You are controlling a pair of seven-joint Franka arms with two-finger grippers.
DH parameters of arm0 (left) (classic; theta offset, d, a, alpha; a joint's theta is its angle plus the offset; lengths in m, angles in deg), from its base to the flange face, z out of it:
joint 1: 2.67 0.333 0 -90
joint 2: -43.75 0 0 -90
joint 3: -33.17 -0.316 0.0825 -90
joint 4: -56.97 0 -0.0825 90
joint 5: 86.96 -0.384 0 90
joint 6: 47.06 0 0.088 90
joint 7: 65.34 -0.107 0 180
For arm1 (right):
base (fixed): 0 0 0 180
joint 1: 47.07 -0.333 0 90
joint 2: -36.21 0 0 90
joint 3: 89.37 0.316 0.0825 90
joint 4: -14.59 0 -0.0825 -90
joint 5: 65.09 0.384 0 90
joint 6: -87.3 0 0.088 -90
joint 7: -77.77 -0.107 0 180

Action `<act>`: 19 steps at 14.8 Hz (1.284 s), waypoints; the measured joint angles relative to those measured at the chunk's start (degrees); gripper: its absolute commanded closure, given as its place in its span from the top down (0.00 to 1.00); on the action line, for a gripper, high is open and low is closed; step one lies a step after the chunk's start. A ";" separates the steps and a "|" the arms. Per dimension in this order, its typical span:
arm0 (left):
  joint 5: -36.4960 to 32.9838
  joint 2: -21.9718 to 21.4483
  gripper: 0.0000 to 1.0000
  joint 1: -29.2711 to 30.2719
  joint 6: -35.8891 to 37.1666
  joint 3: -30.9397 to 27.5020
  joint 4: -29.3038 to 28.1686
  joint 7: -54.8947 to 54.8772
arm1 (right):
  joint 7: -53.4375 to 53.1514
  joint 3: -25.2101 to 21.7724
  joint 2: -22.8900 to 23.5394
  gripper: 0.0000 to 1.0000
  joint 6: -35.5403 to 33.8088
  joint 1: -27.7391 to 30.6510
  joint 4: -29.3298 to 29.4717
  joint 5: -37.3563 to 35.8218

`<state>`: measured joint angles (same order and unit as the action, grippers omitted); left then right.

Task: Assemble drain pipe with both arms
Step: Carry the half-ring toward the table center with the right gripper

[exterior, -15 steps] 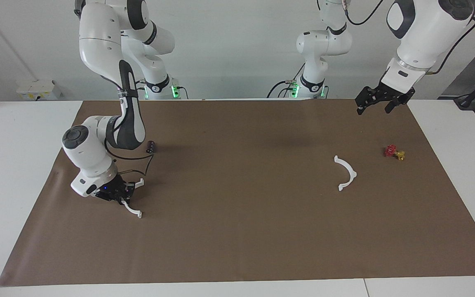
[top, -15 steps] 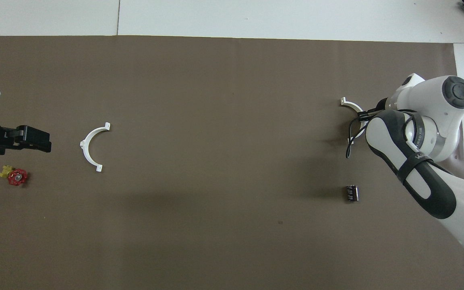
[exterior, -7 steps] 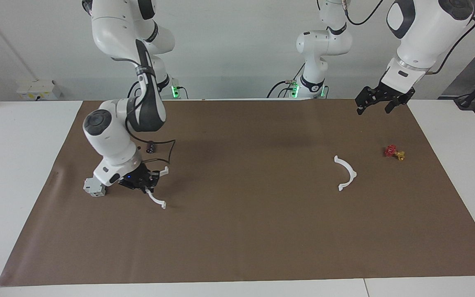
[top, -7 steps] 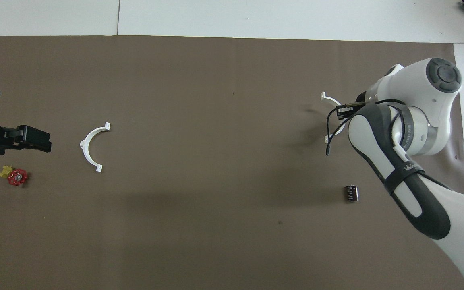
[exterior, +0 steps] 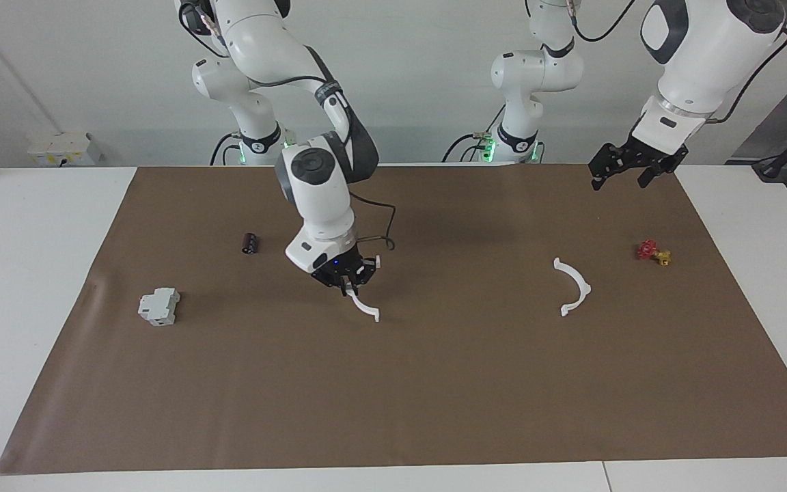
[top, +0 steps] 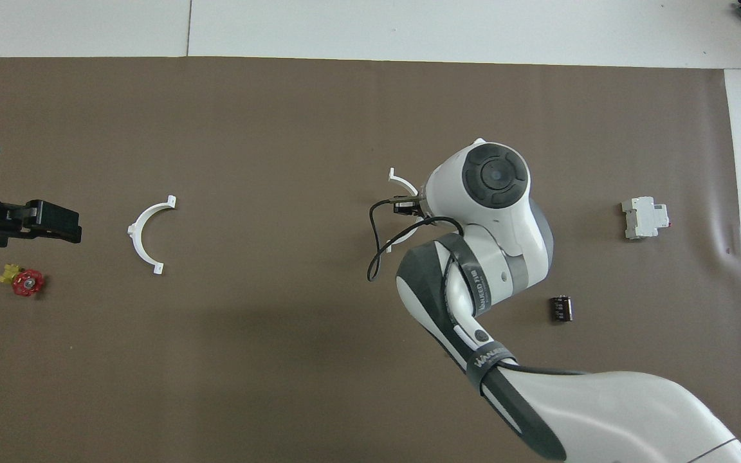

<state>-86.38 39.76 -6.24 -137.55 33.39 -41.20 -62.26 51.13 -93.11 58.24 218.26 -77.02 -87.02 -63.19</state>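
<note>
The right claw [exterior: 347, 277], clamped on one thin white plastic half-ring arc [exterior: 365, 309], hangs over mid-bench, while the left claw [exterior: 624, 171], spread wide, waits near the other arc [exterior: 574, 285] lying unjoined, so mating remains.

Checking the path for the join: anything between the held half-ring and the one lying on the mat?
Nothing: bare brown mat lies between the half-ring in the right gripper and the lying half-ring. Both views show it.

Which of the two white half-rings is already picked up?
The half-ring over the middle of the mat, clamped in the right gripper. The other half-ring lies free beside the red valve.
</note>
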 measured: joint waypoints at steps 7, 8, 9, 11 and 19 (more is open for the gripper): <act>0.00 0.00 1.00 0.02 0.00 -0.01 0.00 0.00 | -7.27 -0.15 4.47 0.00 4.46 -4.04 -0.01 -5.38; 0.00 0.00 1.00 0.02 0.00 -0.01 0.00 0.00 | -6.16 -0.19 4.67 0.00 4.49 -4.01 -0.03 -6.37; 0.00 0.00 1.00 0.02 0.00 -0.01 0.00 0.00 | -5.04 -0.21 4.87 0.00 4.50 -4.01 -0.04 -6.69; 0.00 0.00 1.00 0.02 0.00 -0.01 0.00 0.00 | -4.16 -0.21 5.19 0.00 4.57 -4.02 -0.06 -6.76; 0.00 0.00 1.00 0.02 0.00 -0.01 0.00 0.00 | -1.55 -0.01 5.50 0.00 4.63 -4.85 -0.22 -6.79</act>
<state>-86.38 39.76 -6.22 -137.56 33.38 -41.20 -62.26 49.58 -93.12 63.74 222.89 -81.87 -87.24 -69.98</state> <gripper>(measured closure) 0.000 0.793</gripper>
